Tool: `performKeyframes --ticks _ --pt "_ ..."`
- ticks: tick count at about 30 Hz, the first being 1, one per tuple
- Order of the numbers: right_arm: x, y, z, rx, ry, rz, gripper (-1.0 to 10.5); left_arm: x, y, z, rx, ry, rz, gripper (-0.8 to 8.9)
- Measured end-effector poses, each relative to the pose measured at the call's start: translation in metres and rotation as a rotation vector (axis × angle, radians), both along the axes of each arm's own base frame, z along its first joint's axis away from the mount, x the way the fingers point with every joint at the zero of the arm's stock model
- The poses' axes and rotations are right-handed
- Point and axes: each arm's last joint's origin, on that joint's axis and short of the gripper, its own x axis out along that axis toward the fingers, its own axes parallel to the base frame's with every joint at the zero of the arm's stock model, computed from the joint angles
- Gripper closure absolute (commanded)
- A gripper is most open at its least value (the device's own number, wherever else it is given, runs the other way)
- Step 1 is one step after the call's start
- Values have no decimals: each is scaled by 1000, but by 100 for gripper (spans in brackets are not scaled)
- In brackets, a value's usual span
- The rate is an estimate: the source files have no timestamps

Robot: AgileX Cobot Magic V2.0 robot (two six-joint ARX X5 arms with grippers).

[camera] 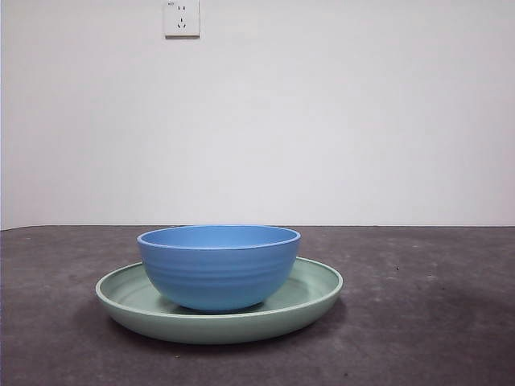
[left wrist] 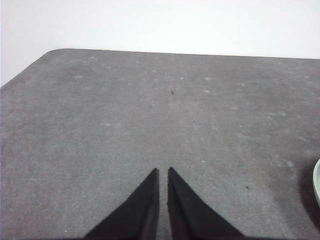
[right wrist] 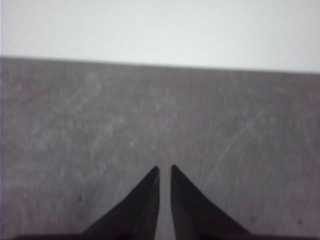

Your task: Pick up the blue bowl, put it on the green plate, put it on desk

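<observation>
The blue bowl (camera: 219, 267) stands upright inside the green plate (camera: 314, 296), a little left of the plate's middle, and the plate rests on the desk (camera: 434, 322). No arm shows in the front view. My left gripper (left wrist: 163, 171) hangs shut over bare desk (left wrist: 125, 120), holding nothing; a sliver of the green plate (left wrist: 317, 182) shows at that picture's edge. Over bare desk (right wrist: 100, 125) too, my right gripper (right wrist: 164, 168) is shut and empty, with the bowl and plate out of its view.
A white wall with a socket (camera: 182, 18) stands behind the desk. The desk's rounded corner (left wrist: 52, 54) shows in the left wrist view.
</observation>
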Motion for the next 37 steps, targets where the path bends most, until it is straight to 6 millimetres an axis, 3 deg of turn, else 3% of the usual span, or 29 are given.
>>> performKeyframes --ticks 5,16,37 --pt "-1 -1 -12 -9 40 -10 913 0 0 0 0 0 0 786" --pt "-2 -7 -11 -39 30 -76 913 0 0 0 0 0 0 786" --pt "-2 -4 -11 -40 22 -45 913 0 0 0 0 0 0 786"
